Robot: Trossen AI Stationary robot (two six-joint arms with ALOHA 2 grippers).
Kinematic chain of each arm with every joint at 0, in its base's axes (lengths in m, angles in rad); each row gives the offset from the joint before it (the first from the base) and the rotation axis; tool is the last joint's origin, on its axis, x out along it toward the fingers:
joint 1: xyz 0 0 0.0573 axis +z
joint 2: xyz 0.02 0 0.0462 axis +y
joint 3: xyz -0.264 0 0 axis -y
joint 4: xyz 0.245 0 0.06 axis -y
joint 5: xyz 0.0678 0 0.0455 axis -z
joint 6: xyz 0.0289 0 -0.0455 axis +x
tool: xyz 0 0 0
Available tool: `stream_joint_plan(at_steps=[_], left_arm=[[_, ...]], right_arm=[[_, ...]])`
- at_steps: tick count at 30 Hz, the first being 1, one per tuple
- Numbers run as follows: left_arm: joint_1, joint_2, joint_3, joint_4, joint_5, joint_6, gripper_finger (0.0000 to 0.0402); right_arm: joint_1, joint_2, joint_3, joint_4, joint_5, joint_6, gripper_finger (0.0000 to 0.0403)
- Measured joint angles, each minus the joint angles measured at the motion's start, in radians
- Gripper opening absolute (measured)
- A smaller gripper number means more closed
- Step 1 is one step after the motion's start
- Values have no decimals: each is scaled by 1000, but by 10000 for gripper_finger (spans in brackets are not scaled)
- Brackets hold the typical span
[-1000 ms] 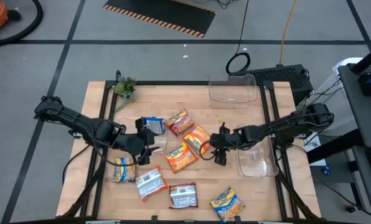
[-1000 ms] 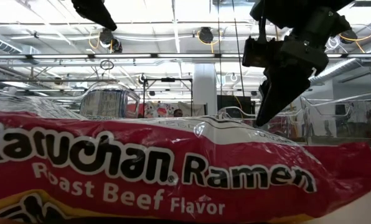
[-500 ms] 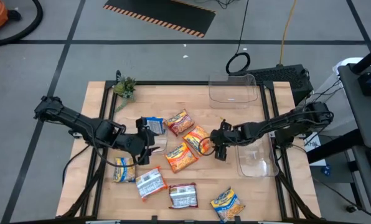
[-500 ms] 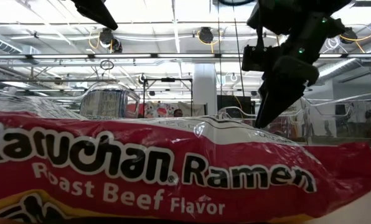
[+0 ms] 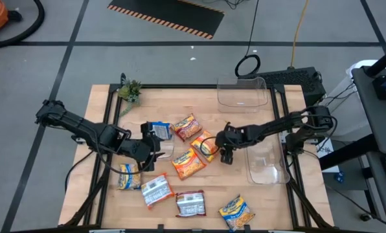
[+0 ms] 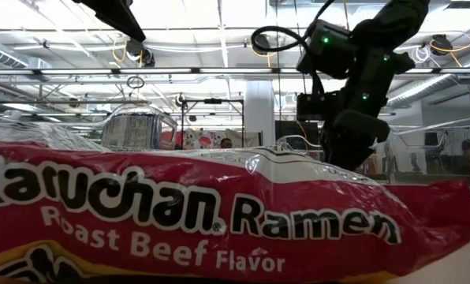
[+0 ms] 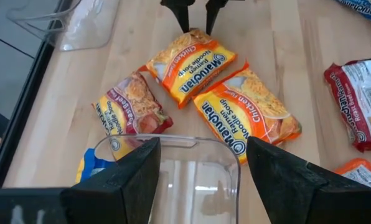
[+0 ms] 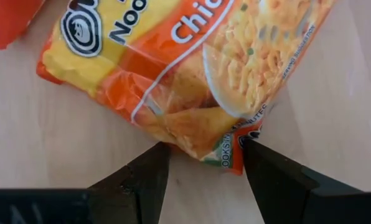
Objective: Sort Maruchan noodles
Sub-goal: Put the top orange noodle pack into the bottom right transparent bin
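From above, the right end effector (image 5: 221,147) is reaching in from three o'clock toward the middle of the counter (image 5: 271,200), its fingers spread and empty at the edge of an orange chicken packet (image 5: 205,144); that looks like an approach lined up to straddle the packet's corner. The left end effector (image 5: 155,147) is sitting at nine o'clock of the pile, spread in the air well above a small clear bin (image 5: 165,148), probably to keep it ready as a drop point. Other Maruchan noodles are lying scattered from the centre toward six o'clock, and a larger clear tub (image 5: 242,93) is standing at one o'clock.

At counter height, a roast beef packet (image 6: 203,217) is filling the foreground, lying close against the lens, with the right arm descending behind it.

Through the left wrist, the clear bin's rim (image 7: 167,147) is showing between wide fingers, with the orange packets beyond it.

Through the right wrist, the packet's crimped corner (image 8: 223,152) is lying between parted fingers (image 8: 142,180), not yet pinched, so the grasp is still ahead.
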Motion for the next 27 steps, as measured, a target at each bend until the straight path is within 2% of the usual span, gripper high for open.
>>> stream_joint_plan(at_steps=[5,8,13,20,27], left_arm=[[2,0,0,2,-1,45,243],[9,0,0,12,-3,89,243],[47,0,0,22,-4,177,243],[140,-15,0,22,-3,311,243],[241,-86,0,10,7,399,243]], right_arm=[[-33,19,3,0,-17,-32,196],[-45,12,2,2,-43,-40,181],[-47,8,2,-3,-45,-38,125],[-48,4,1,-9,-43,-36,17],[-49,-109,-4,-45,-5,-7,4]])
